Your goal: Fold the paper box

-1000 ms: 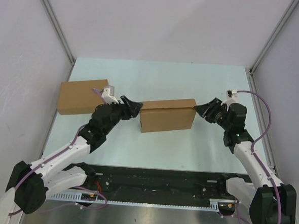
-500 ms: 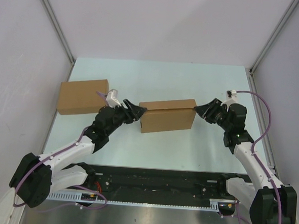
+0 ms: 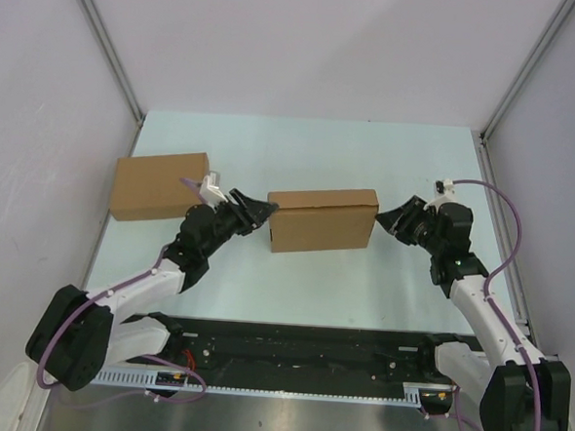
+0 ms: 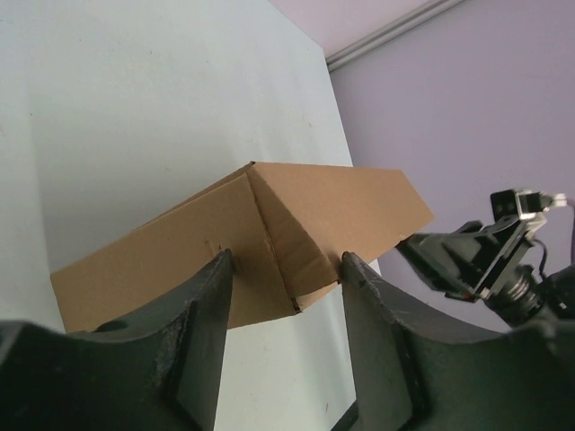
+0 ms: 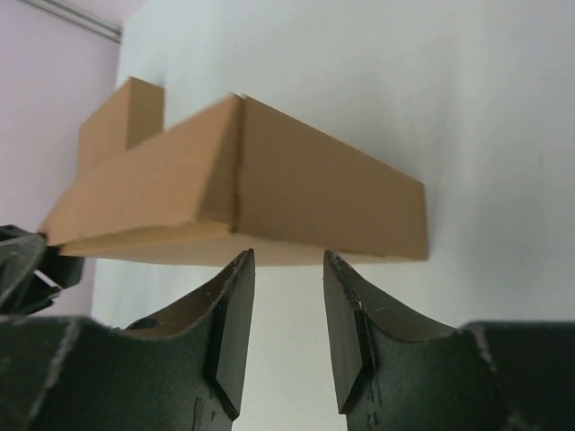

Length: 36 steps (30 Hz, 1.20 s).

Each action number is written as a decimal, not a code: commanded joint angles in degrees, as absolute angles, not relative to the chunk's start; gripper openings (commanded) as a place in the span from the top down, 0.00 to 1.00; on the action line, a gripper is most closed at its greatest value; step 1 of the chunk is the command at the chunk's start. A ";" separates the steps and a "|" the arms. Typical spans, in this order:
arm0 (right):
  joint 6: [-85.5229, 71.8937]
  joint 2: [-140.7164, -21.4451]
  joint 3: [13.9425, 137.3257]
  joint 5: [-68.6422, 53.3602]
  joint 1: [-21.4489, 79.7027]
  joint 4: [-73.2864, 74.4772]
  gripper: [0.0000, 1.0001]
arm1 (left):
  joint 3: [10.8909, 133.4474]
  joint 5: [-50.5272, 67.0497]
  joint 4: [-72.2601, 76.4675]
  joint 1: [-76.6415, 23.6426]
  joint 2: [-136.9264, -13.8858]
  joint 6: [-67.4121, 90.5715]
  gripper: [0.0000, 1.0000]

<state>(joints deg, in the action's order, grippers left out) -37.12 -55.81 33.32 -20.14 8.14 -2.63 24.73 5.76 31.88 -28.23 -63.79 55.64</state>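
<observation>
My left gripper (image 3: 265, 214) and right gripper (image 3: 387, 222), both open (nothing clamped), flank the centre-frame box (image 3: 322, 221); uneven pressing may skew it.

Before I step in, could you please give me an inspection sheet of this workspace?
Surface: pale green tabletop, no spills seen.
Job's things: brown cardboard paper box, closed, central between the arms.
Clutter: second plain brown cardboard box, far left.
Tools: left tool open at the paper box's left end; right tool open near its right end.
Cables: purple cable along each arm.
Surroundings: pale walls, metal corner posts.
</observation>
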 commanded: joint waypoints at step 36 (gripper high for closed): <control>-44.12 -63.98 38.41 -35.77 3.96 -13.72 0.34 | 24.87 4.75 23.91 -27.60 -63.46 48.96 0.55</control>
